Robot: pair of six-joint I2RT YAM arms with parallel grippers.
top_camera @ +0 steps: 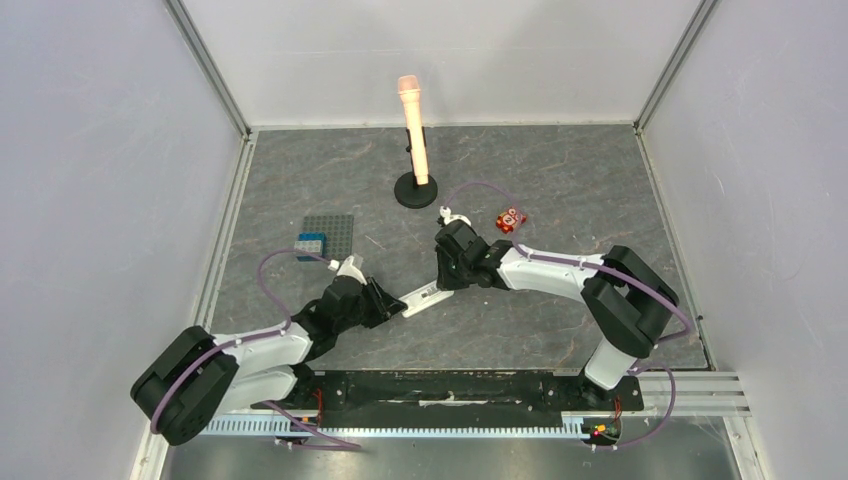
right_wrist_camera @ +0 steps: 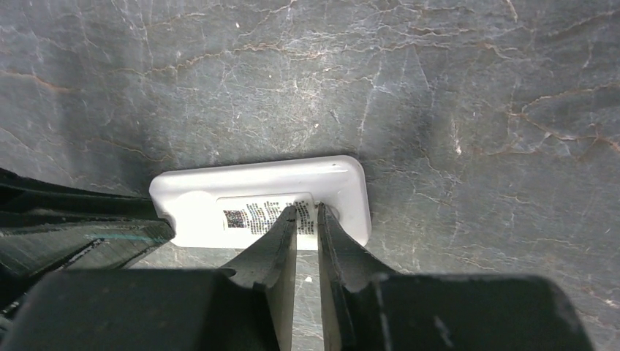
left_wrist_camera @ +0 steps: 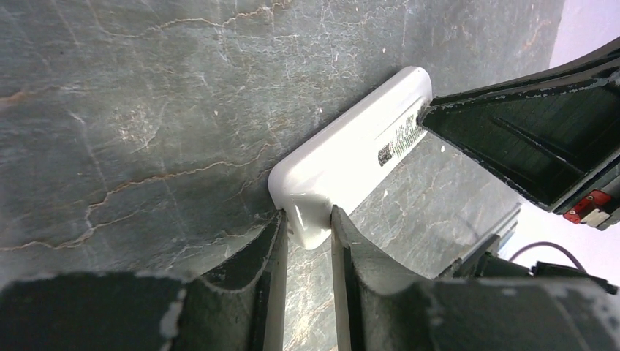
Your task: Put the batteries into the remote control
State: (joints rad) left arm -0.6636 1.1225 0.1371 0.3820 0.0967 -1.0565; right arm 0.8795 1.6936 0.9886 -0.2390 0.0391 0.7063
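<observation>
**Remote control** (top_camera: 425, 298) between the two arms, near the front of the table (top_camera: 560, 190). Its back is uppermost and its buttons are hidden.

- **Left gripper** (left_wrist_camera: 307, 216): clamps one short end of the handset, a finger on either side.
- **Right gripper** (right_wrist_camera: 307, 210): bears on the printed label (right_wrist_camera: 267, 217) towards the other end. Its fingers are nearly together, with a thin slit between them. Whether they pinch anything cannot be told.
- **Batteries**: none appear in any view.

Judged risks:

- The left hold takes only the rounded end, so pressure from the right tips could lever or twist the smooth casing out of it.
- The right tips could skid across the glossy label instead of shifting the battery cover.
</observation>
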